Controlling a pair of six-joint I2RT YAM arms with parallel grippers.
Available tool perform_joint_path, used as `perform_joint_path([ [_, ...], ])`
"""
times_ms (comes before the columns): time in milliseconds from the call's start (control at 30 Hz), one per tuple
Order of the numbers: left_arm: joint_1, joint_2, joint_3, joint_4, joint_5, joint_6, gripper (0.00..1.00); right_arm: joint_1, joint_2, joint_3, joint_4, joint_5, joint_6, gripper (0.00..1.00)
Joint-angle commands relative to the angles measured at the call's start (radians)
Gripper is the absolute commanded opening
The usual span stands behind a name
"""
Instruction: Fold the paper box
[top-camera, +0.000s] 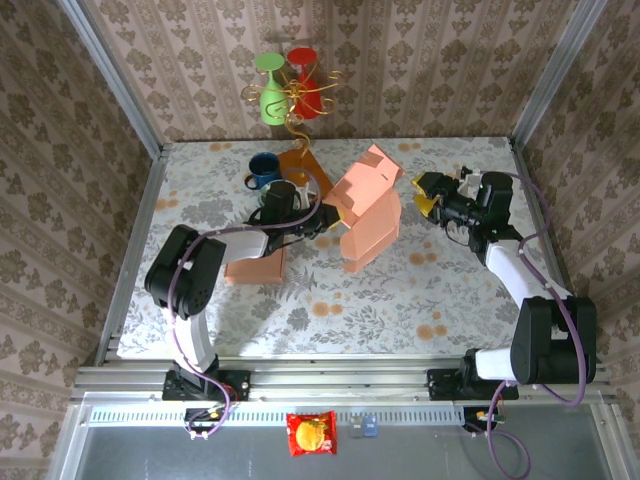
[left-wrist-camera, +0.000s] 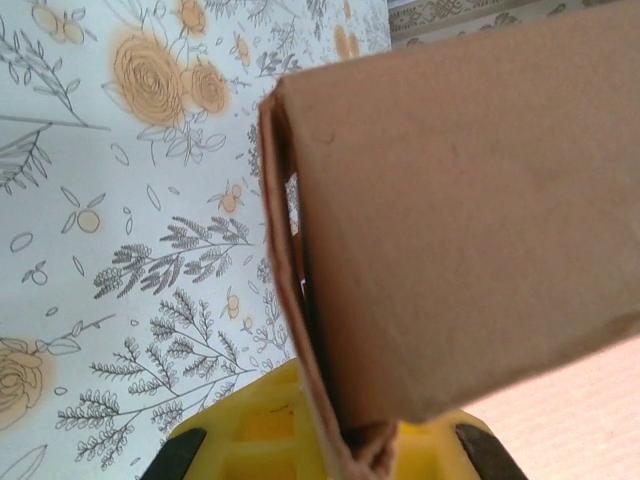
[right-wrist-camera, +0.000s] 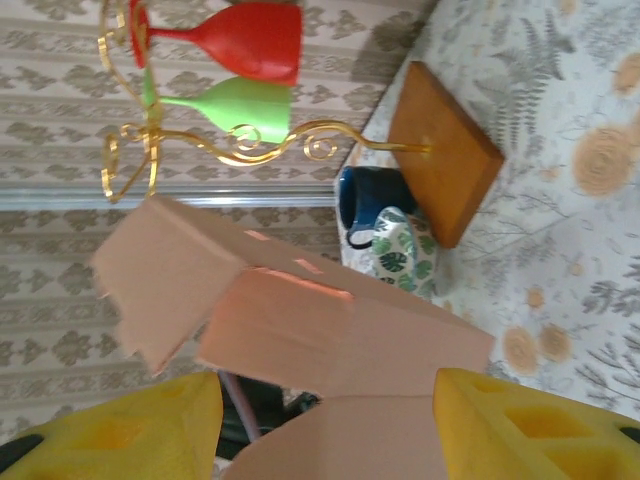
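The paper box (top-camera: 370, 215) is salmon pink. The surface (top-camera: 380, 300) is white with grey leaves and orange flowers. The right fingers (right-wrist-camera: 130, 430) are yellow. One glass (right-wrist-camera: 250, 40) is red, another (right-wrist-camera: 240, 105) lime green; the mug (right-wrist-camera: 360, 195) is dark blue and the wallpaper (top-camera: 200, 60) beige damask.

blocked: blue mug (top-camera: 264, 170), glass stand (top-camera: 298, 160) behind paper box (top-camera: 365, 210) | free: near table (top-camera: 400, 300)

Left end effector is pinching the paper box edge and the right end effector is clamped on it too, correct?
Not quite. The left end effector does pinch the paper box edge, but the right end effector is open, its yellow fingers spread and clamping nothing, as the right wrist view shows.
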Motion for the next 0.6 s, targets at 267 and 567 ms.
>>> perform_joint_path([
  [267, -0.005, 0.041, 0.055, 0.108, 0.078, -0.119, 0.0, 0.041, 0.078, 0.012, 0.129, -0.057, 0.028, 0.6],
  [567, -0.015, 0.048, 0.059, 0.106, 0.096, -0.126, 0.0, 0.071, 0.131, 0.074, 0.139, -0.048, 0.028, 0.61],
])
